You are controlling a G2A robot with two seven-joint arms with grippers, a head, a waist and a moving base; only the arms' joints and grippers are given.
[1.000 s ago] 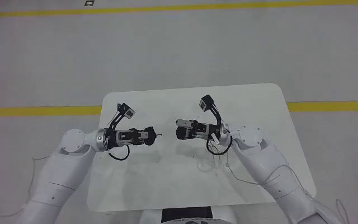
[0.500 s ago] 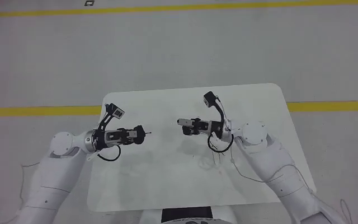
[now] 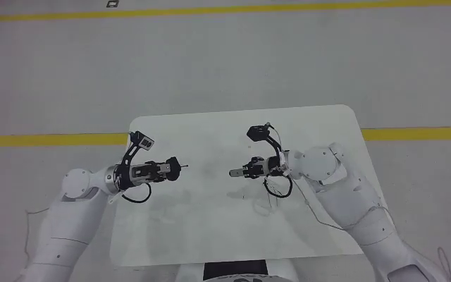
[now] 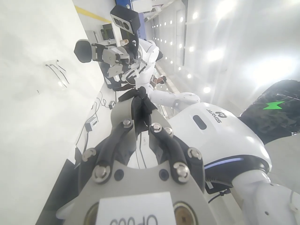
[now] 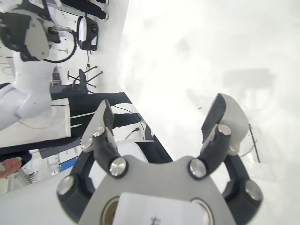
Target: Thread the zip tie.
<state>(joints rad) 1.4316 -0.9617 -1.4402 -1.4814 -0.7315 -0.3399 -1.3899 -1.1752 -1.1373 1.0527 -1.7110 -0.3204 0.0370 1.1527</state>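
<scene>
My left gripper [image 3: 177, 168] hovers over the left half of the white table [image 3: 211, 233], shut on a black zip tie [image 4: 140, 105]; a short end of the zip tie [image 3: 184, 166] pokes out toward the other arm. My right gripper [image 3: 236, 171] hangs over the table's middle, open, with nothing between its fingers [image 5: 107, 115]. A wide gap separates the two grippers. In the left wrist view the right gripper [image 4: 82, 52] shows farther off.
Several loose black zip ties [image 3: 270, 204] lie on a clear sheet below the right arm; these zip ties [image 4: 58, 73] lie flat, close beside the right gripper [image 5: 161, 115]. A small black speck [image 5: 199, 108] rests on the table.
My left gripper has drawn back to the left with the zip tie. The right gripper has swung down and toward the table's front, so the gap between them has widened.
</scene>
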